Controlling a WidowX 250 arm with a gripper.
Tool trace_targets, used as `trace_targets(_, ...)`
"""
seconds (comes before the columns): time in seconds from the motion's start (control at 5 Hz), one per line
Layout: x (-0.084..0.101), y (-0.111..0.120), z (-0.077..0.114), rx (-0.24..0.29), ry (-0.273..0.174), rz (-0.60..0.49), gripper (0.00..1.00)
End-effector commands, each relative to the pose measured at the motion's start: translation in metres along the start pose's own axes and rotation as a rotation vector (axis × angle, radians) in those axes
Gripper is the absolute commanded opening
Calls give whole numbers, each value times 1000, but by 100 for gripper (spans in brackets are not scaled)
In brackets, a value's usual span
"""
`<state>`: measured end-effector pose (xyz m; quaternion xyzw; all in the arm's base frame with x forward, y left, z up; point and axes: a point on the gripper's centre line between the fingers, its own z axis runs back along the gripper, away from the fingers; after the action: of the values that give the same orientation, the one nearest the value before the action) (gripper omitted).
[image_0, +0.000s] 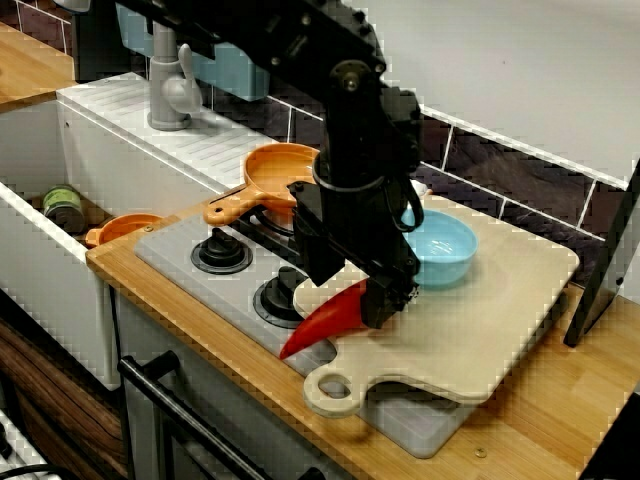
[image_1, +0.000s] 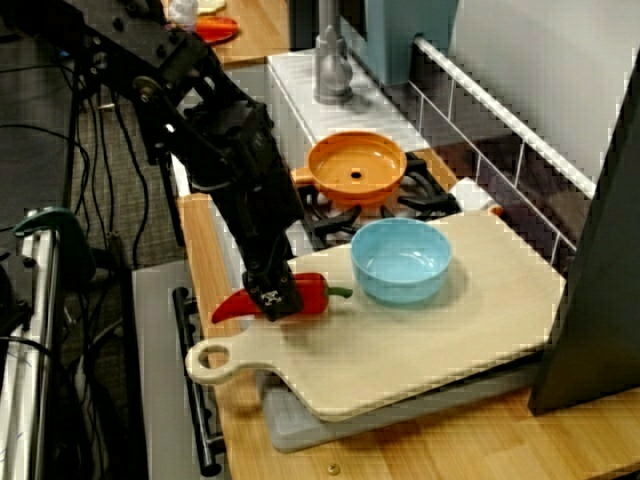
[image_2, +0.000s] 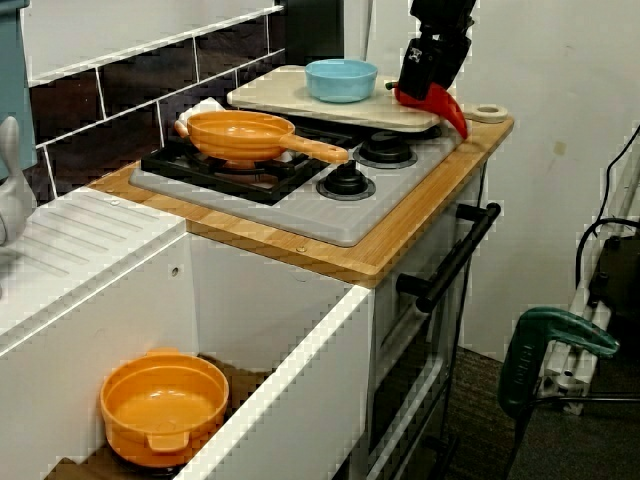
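Red pepper (image_1: 312, 293) is at the cutting board's (image_1: 440, 340) edge beside the blue bowl (image_1: 400, 262), where you see the gripper (image_1: 272, 297) open over its middle.

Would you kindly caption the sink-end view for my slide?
Tool is open over a red pepper at the cutting board edge, near a blue bowl.

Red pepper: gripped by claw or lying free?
Lying free: the claw is open over the red pepper at the cutting board edge. Lifted or resting: cannot tell.
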<state>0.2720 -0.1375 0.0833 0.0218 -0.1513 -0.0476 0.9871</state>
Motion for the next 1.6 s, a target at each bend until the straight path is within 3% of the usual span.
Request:
trace_targets(0.0,15,2,9,-12,-25,23,100)
trace_targets(0.6,17,7,9,-9,-12,41,100)
trace_targets(1.4,13,5,-8,11,0,60,100)
